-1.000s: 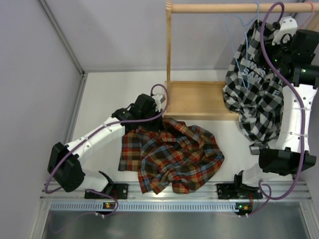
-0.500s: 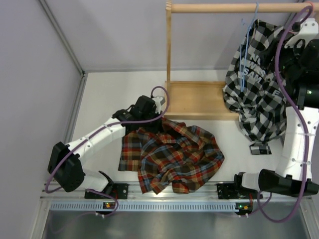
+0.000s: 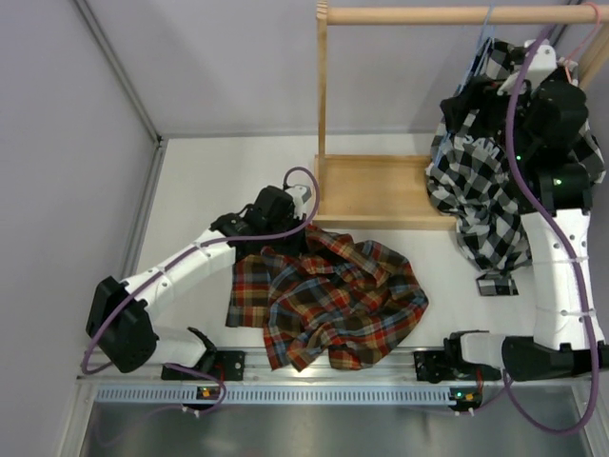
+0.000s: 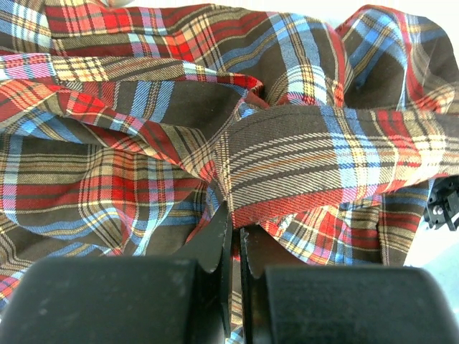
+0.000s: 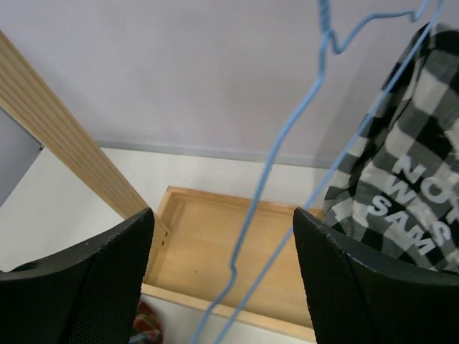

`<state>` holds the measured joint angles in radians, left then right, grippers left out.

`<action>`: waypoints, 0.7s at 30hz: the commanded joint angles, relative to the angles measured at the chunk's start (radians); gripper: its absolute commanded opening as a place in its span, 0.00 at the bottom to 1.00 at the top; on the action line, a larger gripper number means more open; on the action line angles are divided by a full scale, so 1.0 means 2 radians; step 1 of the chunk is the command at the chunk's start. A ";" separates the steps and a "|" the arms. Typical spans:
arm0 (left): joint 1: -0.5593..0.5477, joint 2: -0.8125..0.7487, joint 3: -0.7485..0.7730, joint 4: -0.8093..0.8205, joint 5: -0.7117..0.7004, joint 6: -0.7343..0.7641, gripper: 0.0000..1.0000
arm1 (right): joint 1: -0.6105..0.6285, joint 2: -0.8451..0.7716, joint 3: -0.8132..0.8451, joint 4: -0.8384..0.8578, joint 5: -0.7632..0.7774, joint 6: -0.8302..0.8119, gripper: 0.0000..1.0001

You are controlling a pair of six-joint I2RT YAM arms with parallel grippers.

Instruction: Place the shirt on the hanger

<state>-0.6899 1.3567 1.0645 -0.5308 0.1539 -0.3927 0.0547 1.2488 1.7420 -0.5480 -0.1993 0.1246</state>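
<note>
At the far right, by the wooden rail [image 3: 447, 14], the hanger [image 5: 278, 154] hangs between the fingers of the right gripper [image 5: 222, 236], which stand wide apart and unclosed. The shirt [image 3: 328, 305] lies crumpled near the middle of the table. The left gripper [image 4: 235, 236] is closed, its tips touching a fold at the shirt's far-left edge.

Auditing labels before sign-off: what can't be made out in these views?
- Left wrist: whether the shut left claw pinches the shirt; folds hide its tips.
- Right wrist: the hanger hook, cut off by the top edge.
- Top: small dark item, too small to identify.
</note>
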 commanded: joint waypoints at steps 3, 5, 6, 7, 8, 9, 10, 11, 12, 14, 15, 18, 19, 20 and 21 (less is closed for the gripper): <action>0.001 -0.030 -0.021 0.045 -0.017 -0.012 0.00 | 0.053 0.020 0.027 -0.012 0.097 0.031 0.78; 0.001 -0.026 -0.021 0.045 -0.022 -0.016 0.00 | 0.076 0.032 0.042 -0.026 0.144 0.024 0.77; 0.001 -0.020 -0.020 0.045 -0.020 -0.016 0.00 | 0.082 0.037 0.046 -0.037 0.193 0.018 0.75; 0.001 -0.016 -0.020 0.045 -0.017 -0.018 0.00 | 0.085 0.046 0.054 -0.044 0.216 0.015 0.72; 0.001 -0.014 -0.019 0.045 -0.012 -0.018 0.00 | 0.087 0.051 0.059 -0.053 0.263 0.013 0.61; 0.001 -0.013 -0.018 0.045 -0.010 -0.018 0.00 | 0.087 0.054 0.062 -0.062 0.281 0.010 0.55; 0.001 -0.010 -0.019 0.047 -0.009 -0.019 0.00 | 0.087 0.051 0.056 -0.067 0.295 0.007 0.49; 0.001 -0.010 -0.019 0.047 -0.008 -0.018 0.00 | 0.088 0.049 0.052 -0.066 0.307 0.002 0.39; 0.001 -0.009 -0.019 0.048 -0.006 -0.018 0.00 | 0.088 0.046 0.048 -0.065 0.307 -0.001 0.35; 0.001 -0.005 -0.018 0.048 -0.005 -0.018 0.00 | 0.087 0.042 0.039 -0.063 0.289 -0.011 0.30; 0.001 -0.004 -0.015 0.048 -0.003 -0.018 0.00 | 0.088 0.044 0.037 -0.063 0.284 -0.014 0.29; 0.001 0.000 -0.011 0.049 0.004 -0.018 0.00 | 0.082 0.049 0.028 -0.063 0.262 -0.023 0.29; 0.001 0.000 -0.011 0.048 0.005 -0.018 0.00 | 0.075 0.050 0.026 -0.061 0.252 -0.022 0.27; 0.001 -0.002 -0.011 0.048 0.004 -0.018 0.00 | 0.073 0.051 0.023 -0.060 0.240 -0.021 0.22; 0.001 -0.003 -0.014 0.048 0.005 -0.016 0.00 | 0.071 0.052 0.020 -0.060 0.237 -0.021 0.19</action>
<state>-0.6895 1.3529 1.0264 -0.4820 0.1436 -0.4206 0.2123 1.3540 1.7985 -0.6579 0.3035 0.0967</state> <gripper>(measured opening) 0.042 0.210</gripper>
